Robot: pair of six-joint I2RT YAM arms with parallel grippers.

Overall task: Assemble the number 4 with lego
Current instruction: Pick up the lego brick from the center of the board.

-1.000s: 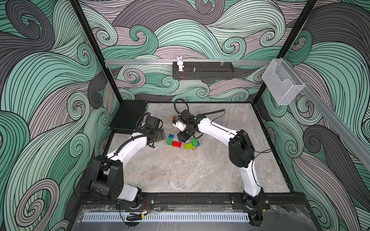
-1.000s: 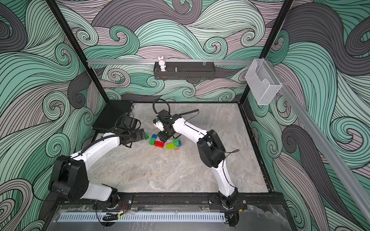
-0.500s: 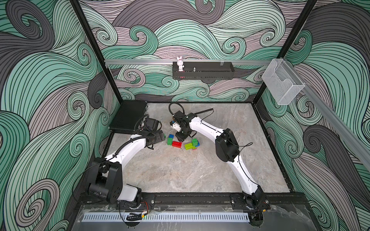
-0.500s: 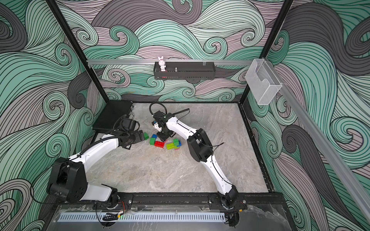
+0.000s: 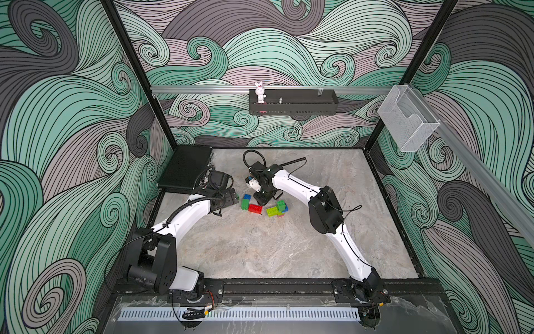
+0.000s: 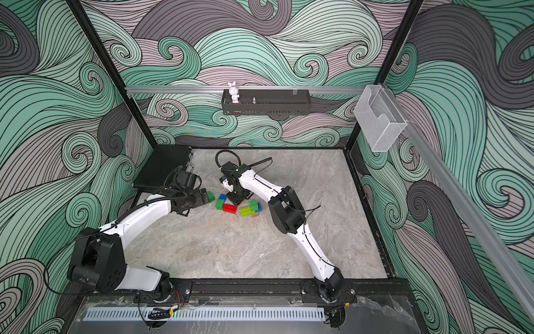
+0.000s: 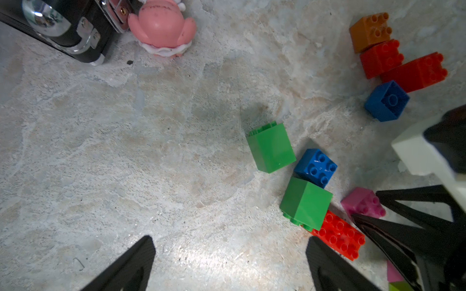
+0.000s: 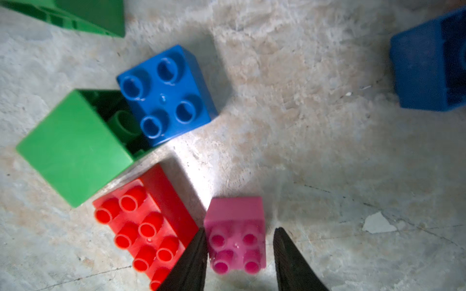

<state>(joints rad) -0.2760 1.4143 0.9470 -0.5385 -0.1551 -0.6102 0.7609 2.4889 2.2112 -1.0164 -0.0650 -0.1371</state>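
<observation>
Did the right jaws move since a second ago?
Yes. The right jaws slid slightly toward the black case, closer to the red brick.

A finger (image 8: 189,267) of the right claw (image 8: 239,230) hides the near end of the red brick (image 8: 141,226). Ahead of the claw, a blue brick (image 8: 428,63) and a green brick (image 8: 75,15) are cut off by the picture's edge.

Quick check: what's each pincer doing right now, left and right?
Left pincer: open, empty.
Right pincer: open, straddling the pink lego brick, a gap on one side, not clamped yet.
</observation>
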